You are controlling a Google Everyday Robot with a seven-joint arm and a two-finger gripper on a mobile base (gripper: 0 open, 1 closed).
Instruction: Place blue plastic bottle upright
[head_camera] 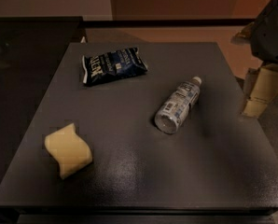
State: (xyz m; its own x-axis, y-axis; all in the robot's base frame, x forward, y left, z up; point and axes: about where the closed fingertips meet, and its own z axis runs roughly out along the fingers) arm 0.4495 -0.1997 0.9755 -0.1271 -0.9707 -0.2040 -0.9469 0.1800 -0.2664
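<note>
The blue plastic bottle (178,105) lies on its side right of the middle of the dark table (129,171). It is clear, with a pale white-and-blue label. Its white cap points to the far right and its base faces the near left. My gripper (256,101) hangs at the right edge of the view, beyond the table's right edge and well to the right of the bottle. It touches nothing and holds nothing that I can see.
A dark blue crinkled snack bag (113,65) lies at the far left of the table. A yellow sponge (68,149) lies at the near left. A dark counter (22,45) stands to the left, and tan floor lies behind.
</note>
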